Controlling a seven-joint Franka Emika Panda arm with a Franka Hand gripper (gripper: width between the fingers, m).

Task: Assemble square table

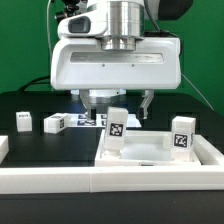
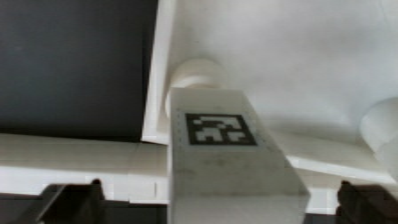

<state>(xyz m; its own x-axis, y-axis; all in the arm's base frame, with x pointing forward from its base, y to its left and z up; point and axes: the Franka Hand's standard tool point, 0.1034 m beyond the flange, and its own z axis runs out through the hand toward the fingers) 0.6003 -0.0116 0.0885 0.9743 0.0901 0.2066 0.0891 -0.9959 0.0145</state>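
Standing upright at mid-frame, a tagged leg block (image 1: pixel 117 133) sits at the left edge of the square table top (image 1: pixel 150 160), which fills the lower right. A second leg (image 1: pixel 181 135) stands at the right. The claw (image 1: pixel 119 104) hangs just above, spread wide and empty. Two loose blocks (image 1: pixel 22 121) lie left on the black table (image 1: pixel 25 100).

Your black table (image 1: pixel 30 105), as it stands:
On the exterior view's left lie a leg block (image 1: pixel 23 121) and a second leg block (image 1: pixel 55 123); right, the tray-like top (image 1: pixel 205 150); in front, a white rail (image 1: pixel 40 178).
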